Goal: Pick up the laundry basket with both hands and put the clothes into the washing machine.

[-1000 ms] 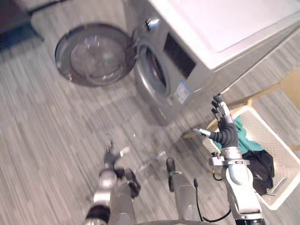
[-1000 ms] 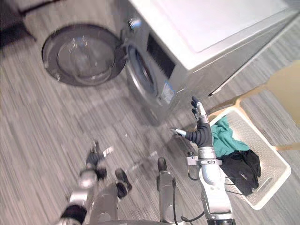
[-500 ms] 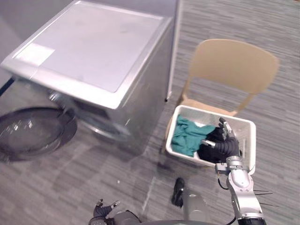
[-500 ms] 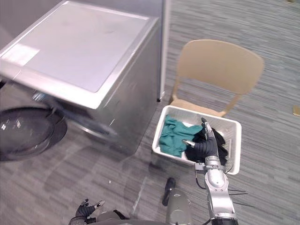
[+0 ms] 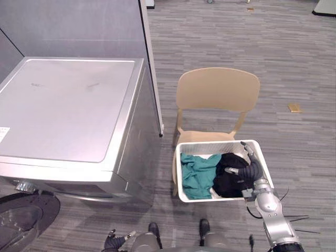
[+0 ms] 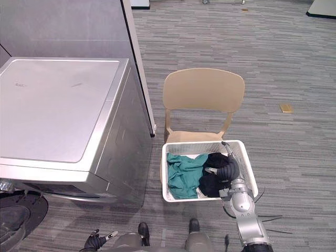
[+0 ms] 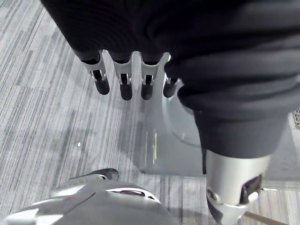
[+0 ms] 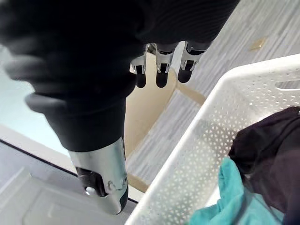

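Laundry basket (image 5: 210,149), clothes (image 5: 198,173) inside, at chair (image 5: 218,89); on seat or floor unclear. Right hand (image 5: 252,170) over right rim, fingers straight, empty. Left hand (image 5: 113,242) low, fingers relaxed. Bring left hand to opposite rim; grip both sides evenly before lifting.

text: none legible | washing machine (image 5: 68,105) top: small white sticker (image 5: 4,134), print too small to read

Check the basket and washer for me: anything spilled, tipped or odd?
Nothing stands out. The laundry basket sits upright before the chair backrest, with the teal garment and black garment inside and none on the floor. The washing machine door is open. The right hand is open near the basket's rim.
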